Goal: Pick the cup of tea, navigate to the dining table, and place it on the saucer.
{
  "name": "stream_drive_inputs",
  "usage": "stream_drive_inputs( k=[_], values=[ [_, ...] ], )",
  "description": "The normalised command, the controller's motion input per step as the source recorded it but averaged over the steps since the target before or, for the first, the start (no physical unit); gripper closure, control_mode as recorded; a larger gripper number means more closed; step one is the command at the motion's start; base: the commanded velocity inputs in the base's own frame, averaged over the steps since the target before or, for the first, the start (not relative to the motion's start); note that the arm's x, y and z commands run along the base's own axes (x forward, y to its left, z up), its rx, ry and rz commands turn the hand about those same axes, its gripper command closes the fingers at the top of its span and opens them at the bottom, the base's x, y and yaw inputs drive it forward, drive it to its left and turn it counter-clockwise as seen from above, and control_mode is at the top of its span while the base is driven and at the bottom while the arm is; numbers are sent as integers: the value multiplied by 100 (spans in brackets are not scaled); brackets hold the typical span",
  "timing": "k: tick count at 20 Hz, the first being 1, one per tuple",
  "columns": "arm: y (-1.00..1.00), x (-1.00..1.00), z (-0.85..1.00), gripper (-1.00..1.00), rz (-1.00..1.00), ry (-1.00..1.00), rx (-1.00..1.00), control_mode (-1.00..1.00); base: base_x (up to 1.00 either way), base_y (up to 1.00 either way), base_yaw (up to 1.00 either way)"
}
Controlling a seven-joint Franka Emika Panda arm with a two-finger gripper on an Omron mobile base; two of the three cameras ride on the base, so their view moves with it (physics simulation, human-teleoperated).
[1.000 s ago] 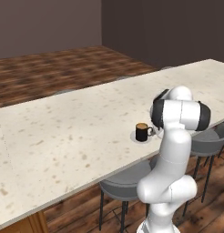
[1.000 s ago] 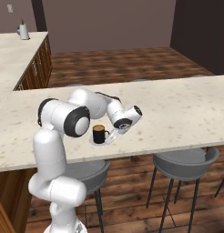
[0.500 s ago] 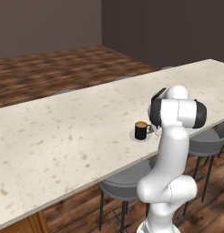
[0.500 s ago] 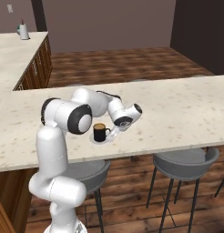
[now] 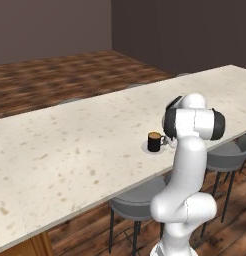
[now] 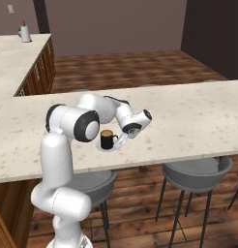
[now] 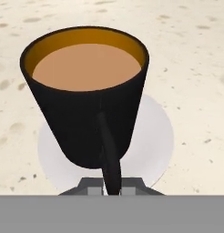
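Compared with a second before, the arm's wrist had moved slightly forward, away from the base; cup (image 7: pixel 86 95) shifted slightly the same way. Black cup with loop handle, orange-brown tea to near the rim, stood upright on the pale saucer (image 7: pixel 152 141) on the speckled surface (image 5: pixel 70 145). Pincer (image 7: pixel 112 187) low at the handle, fingers either side of the loop; whether gripping, cannot tell. Forearm reached out level over the surface.

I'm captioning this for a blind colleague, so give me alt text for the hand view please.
A black cup of tea, full of orange-brown liquid, stands upright on a pale round saucer on the speckled beige dining table. Its loop handle faces the camera, running down between the fingertips of the gripper at the bottom edge.
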Motion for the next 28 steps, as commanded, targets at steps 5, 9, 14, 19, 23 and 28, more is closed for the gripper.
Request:
stream_drive_inputs(
  k=[5,9,14,19,23,28],
  values=[
    [0,-8,0,-100,0,0,0,-100,0,0,0],
    [0,-24,15,-100,0,0,0,-100,0,0,0],
    [0,-54,46,-100,0,-2,0,-100,0,0,0],
    [0,-69,70,-100,0,-6,-2,-100,0,0,0],
    [3,-90,76,-100,-3,-1,-4,-100,0,0,0],
    [21,-100,57,-100,-17,0,-5,-100,0,0,0]
  ],
)
